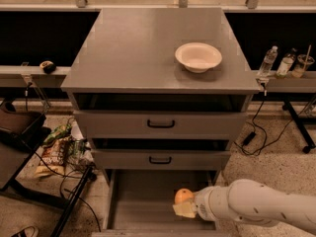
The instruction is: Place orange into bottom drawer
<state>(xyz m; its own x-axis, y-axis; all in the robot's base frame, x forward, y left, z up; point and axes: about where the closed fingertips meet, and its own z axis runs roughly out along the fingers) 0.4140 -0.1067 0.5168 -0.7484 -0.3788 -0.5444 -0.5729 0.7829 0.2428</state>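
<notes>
Camera view looks down on the front of a grey cabinet with three drawers. From my station I can see the bottom drawer pulled out toward the camera, its flat grey floor and low side walls exposed. The two drawers above it, the top drawer and the middle drawer, sit partly pulled out, each with a black handle at its centre.

My arm comes in from the lower right, a thick white segment reaching leftward across the drawer's right side. At its tip the gripper is over the right half of the open drawer. It is clamped on the orange: the fruit sits right at the tip, pressed against a pale yellowish finger that shows just beneath it. The second finger is hidden behind the fruit. The orange is inside the outline of the bottom drawer, near the right wall and just in front of the middle drawer's face. I cannot tell whether it touches the drawer floor.

On the cabinet top, toward the right rear, stands a shallow white bowl. To the right of the cabinet a few plastic bottles stand on a low ledge. On the floor to the left lie crumpled snack bags and black cables.
</notes>
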